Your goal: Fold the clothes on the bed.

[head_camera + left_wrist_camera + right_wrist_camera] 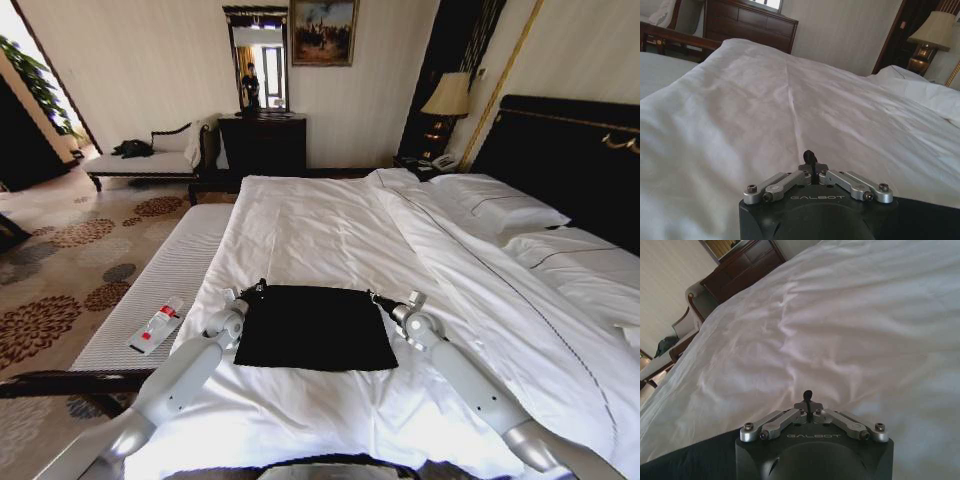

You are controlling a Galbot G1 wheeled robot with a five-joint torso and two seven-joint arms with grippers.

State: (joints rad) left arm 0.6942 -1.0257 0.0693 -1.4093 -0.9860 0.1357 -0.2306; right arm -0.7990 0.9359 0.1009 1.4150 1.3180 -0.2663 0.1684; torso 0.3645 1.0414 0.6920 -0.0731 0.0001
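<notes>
Lying flat on the bed near its foot, the shirt is a dark rectangle, wider than deep — left claw at its far left corner, right claw at its far right, both pinched narrow, equally near.

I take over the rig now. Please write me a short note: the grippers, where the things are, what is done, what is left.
Left gripper: shut, at the far left corner of the T-shirt.
Right gripper: shut, at the far right corner.
T-shirt: lies on the bed near its foot, as a flat black rectangle; no lettering faces up.
Done: it looks already folded at least once.
Left: whether each gripper pinches fabric I cannot tell; check this, then finish any further fold.
</notes>
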